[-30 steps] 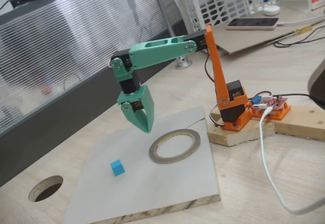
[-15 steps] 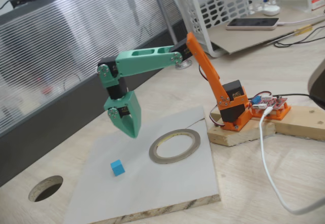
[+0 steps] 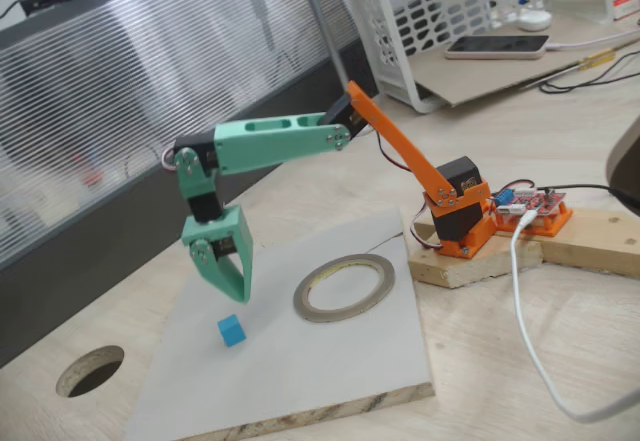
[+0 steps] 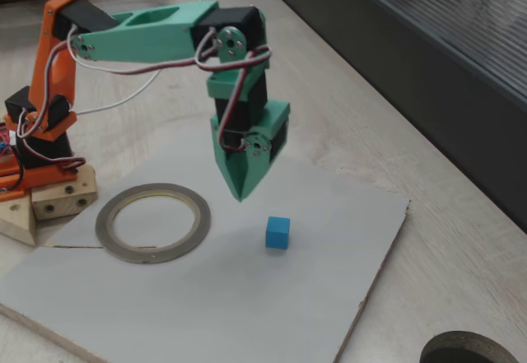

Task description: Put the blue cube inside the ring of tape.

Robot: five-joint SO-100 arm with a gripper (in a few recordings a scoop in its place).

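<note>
Grey board (image 3: 330,361) on the counter; clenched tool (image 3: 238,296) hangs above blue cube (image 3: 231,330), beside ring of tape (image 3: 344,287), likely pre-grasp.

grey board (image 3: 330,361) (cube (image 3: 231,331), tape ring (image 3: 344,287))

white basket (image 3: 450,1), phone (image 3: 497,47), tabletop hole (image 3: 90,370)

Cut-off and unclear items

Round table hole (image 4: 465,348) is cropped by the lower right frame edge. White cable (image 3: 560,361) exits at right edge. Gap between gripper (image 4: 240,190) fingers is closed.
</note>
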